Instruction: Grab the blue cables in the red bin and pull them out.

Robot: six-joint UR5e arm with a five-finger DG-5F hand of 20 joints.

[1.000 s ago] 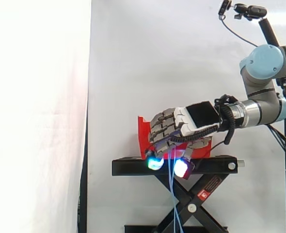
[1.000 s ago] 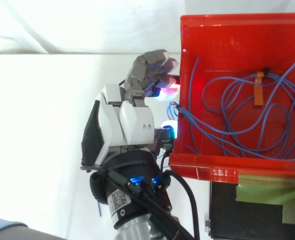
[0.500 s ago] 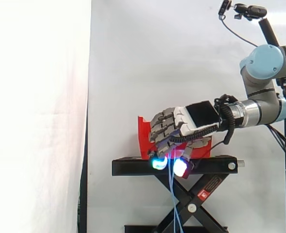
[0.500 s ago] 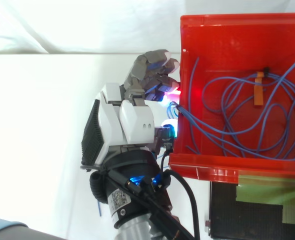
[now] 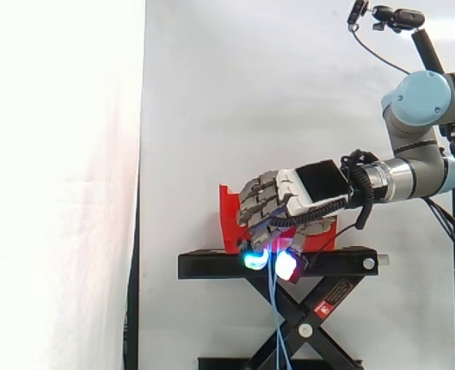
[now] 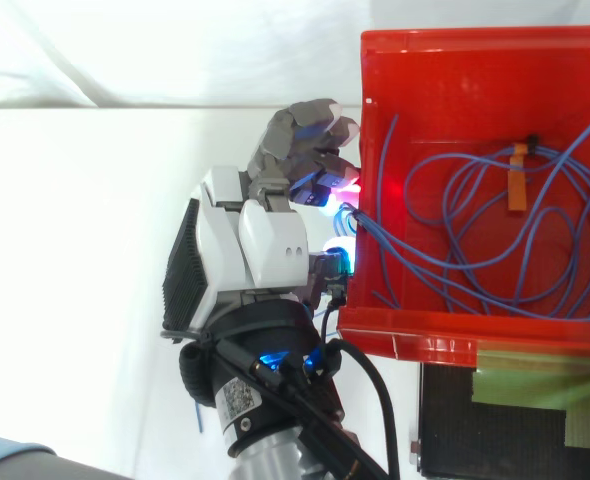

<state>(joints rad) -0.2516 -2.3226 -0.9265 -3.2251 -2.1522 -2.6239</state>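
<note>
The red bin (image 6: pixel 415 343) stands on a black stand (image 5: pixel 212 264) and holds a loose coil of blue cables (image 6: pixel 475 262). A few strands cross the bin's left wall (image 6: pixel 361 130) and hang down in front of the stand (image 5: pixel 274 308). My hand (image 6: pixel 265 240) sits just outside that wall, palm facing the bin, with its fingers curled downward. In the side view the hand (image 5: pixel 289 196) covers the bin's front, and the hanging strands run between its glowing cyan and red pads, which pinch them.
An orange tie (image 6: pixel 518 185) binds the coil near the bin's far side. The stand's scissor legs (image 5: pixel 320 308) cross below the platform. A white curtain hangs behind. Open white floor lies left of the bin in the top view.
The curled fingers have drawn in slightly; in the side view the cyan and red pads now sit closer together around the hanging strands. Arm and bin hold their places.
</note>
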